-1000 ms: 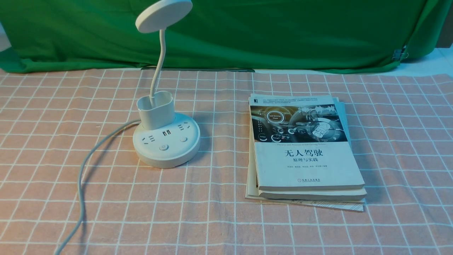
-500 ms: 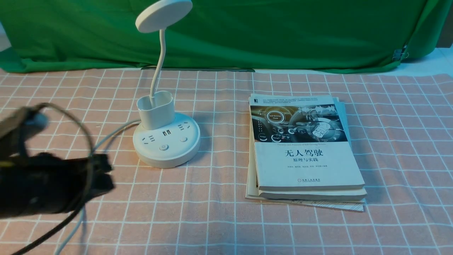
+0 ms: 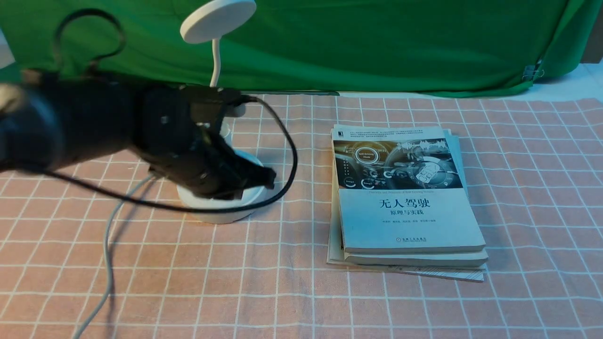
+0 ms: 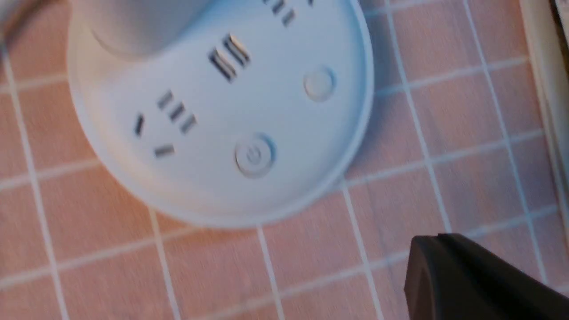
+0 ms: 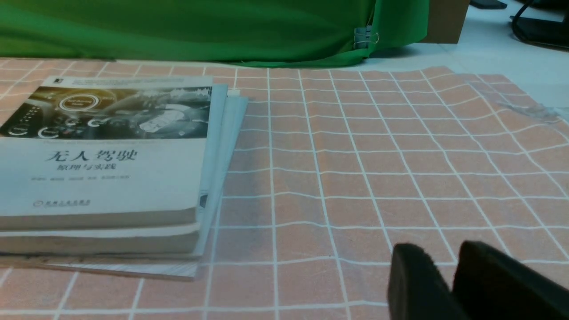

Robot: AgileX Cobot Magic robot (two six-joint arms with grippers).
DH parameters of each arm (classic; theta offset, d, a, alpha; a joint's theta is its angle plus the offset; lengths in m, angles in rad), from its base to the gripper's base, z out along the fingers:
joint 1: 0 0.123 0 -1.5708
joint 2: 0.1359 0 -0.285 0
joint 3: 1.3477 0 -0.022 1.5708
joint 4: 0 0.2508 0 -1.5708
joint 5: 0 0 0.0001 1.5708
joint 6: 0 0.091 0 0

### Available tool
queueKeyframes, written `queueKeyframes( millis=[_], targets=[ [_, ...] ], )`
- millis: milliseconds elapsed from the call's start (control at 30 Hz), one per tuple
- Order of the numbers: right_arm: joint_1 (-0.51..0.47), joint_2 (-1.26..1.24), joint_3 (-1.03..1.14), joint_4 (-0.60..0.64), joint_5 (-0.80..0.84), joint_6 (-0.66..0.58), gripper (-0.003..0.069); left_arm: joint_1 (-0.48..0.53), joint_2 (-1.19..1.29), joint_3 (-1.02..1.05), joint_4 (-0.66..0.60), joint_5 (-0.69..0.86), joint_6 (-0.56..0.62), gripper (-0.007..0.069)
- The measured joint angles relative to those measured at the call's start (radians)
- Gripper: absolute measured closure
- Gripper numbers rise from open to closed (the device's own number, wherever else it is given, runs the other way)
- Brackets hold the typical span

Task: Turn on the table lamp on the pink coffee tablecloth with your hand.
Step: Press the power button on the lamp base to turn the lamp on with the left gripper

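The white table lamp stands on the pink coffee tablecloth [image 3: 292,292] at the left. Its disc head [image 3: 218,21] is up high, and my left arm hides most of its round base [image 3: 221,214]. My left gripper, the hand [image 3: 266,179], hovers just above the base's right edge, jaws together and empty. In the left wrist view the base [image 4: 222,111] shows its power button [image 4: 254,154] and a plain round button [image 4: 319,83]. The gripper tip [image 4: 429,242] is over the cloth beside the base. My right gripper [image 5: 449,253] shows only in the right wrist view, low over the cloth with a narrow gap between its jaws.
A stack of books [image 3: 405,197] lies on the cloth right of the lamp and also shows in the right wrist view [image 5: 106,155]. The lamp's white cord [image 3: 107,263] runs to the front left. A green backdrop cloth [image 3: 377,42] hangs behind.
My left arm has swept in from the left edge, come down, and moved right. It now covers the lamp's cup and base. The lamp and books have not moved.
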State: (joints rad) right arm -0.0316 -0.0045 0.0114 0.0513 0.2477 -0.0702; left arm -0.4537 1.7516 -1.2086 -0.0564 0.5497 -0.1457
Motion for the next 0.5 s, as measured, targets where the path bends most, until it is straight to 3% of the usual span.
queueKeyframes(
  millis=[233,500],
  targets=[
    [0.000,0.000,0.000,0.000,0.000,0.000,0.0432,0.001,0.175,-0.129,0.084,-0.018,-0.043,0.0622],
    [0.000,0.000,0.000,0.000,0.000,0.000,0.0422,0.001,0.202,-0.141,0.112,-0.033,-0.069,0.0622]
  ],
)
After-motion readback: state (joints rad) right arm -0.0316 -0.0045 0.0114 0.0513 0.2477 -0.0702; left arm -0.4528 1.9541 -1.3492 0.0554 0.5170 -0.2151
